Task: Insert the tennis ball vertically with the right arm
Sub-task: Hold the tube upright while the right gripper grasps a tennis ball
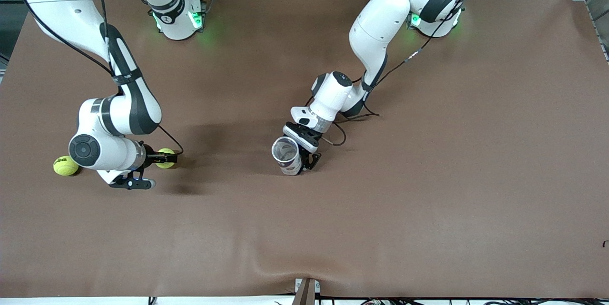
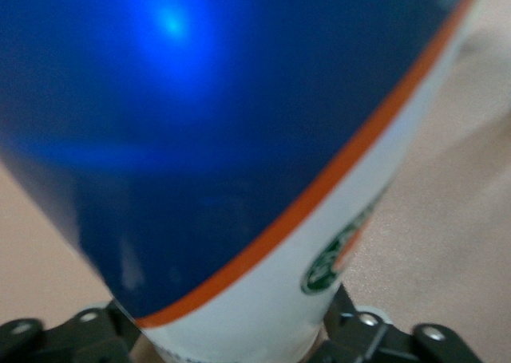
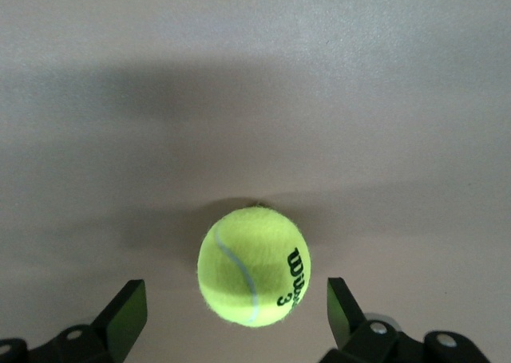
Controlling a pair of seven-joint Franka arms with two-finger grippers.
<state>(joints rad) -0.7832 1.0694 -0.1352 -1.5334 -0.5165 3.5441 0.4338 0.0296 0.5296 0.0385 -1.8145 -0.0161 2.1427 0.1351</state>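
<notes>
On the brown tabletop (image 1: 428,200) is a spare tennis ball (image 1: 65,165), resting at the right arm's end and partly under my right arm's wrist housing. Just beside it, toward the middle of the tabletop, lies the task's tennis ball (image 1: 166,164) (image 3: 254,277), yellow-green with black lettering, seated on the tabletop surface. My right end effector (image 1: 161,157) (image 3: 235,299) is held above this ball. Its fingers (image 3: 128,307) stand apart, and the right wrist view shows clear tabletop between each finger and the ball, so nothing is clamped. Toward the middle of the tabletop, well apart from both balls, stands the canister (image 1: 288,157) (image 2: 239,140). It is upright with its open mouth facing up. The left wrist view shows a blue wall, an orange band and a white lower section carrying a green round emblem. My left end effector (image 1: 300,164) (image 2: 231,331) is positioned at the canister's lower part, on the side toward the arm bases. I cannot tell whether it is clamped on the canister or only set around it. Both arm bases stand at the edge farthest from the front camera.
</notes>
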